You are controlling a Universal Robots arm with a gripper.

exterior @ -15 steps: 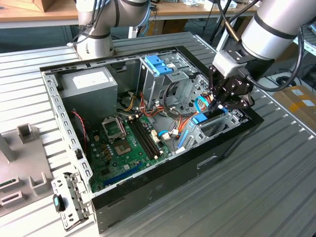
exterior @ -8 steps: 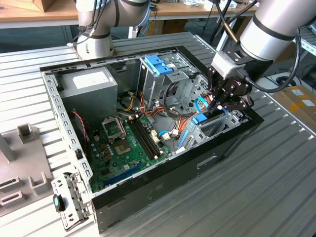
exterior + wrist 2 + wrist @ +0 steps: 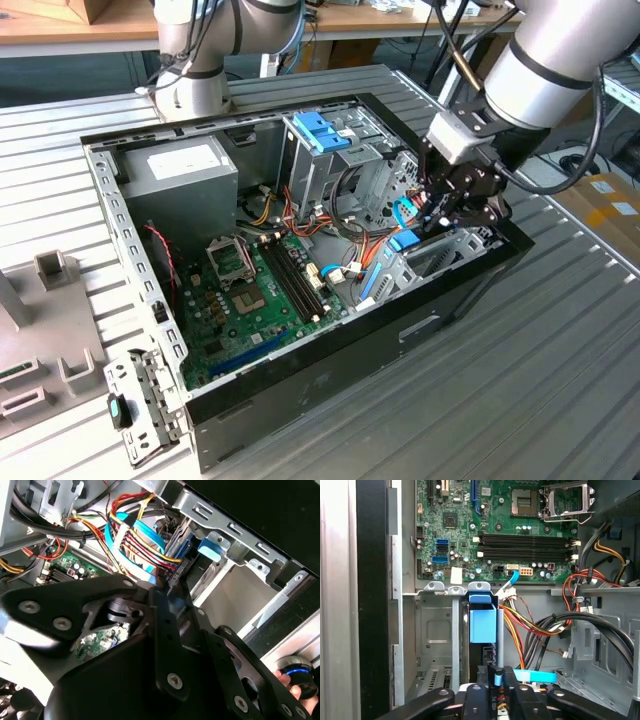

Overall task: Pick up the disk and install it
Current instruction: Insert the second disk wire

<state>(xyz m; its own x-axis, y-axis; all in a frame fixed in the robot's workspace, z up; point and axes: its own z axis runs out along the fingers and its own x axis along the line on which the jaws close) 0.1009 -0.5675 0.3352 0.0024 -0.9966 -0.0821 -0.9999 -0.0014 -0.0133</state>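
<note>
The disk [image 3: 483, 622] stands on edge in the metal drive bay [image 3: 432, 630] at the open computer case's corner, on the exterior view's right. Its blue plastic rail and tab show in both wrist views [image 3: 210, 548] and as a blue patch in the exterior view [image 3: 404, 240]. My gripper [image 3: 499, 680] reaches down into that bay [image 3: 440, 205], and its black fingers [image 3: 487, 690] are closed together on the disk's near end. In the second wrist view the gripper [image 3: 162, 587] meets the disk beside a bunch of red and light blue cables [image 3: 135, 540].
The case [image 3: 330, 380] lies open on a slatted metal table. Inside are the motherboard [image 3: 250, 290], a grey power-supply box [image 3: 185, 175], a drive cage with a blue handle [image 3: 322, 135] and loose cables [image 3: 535, 625]. A metal bracket [image 3: 140, 405] lies by the case's front corner.
</note>
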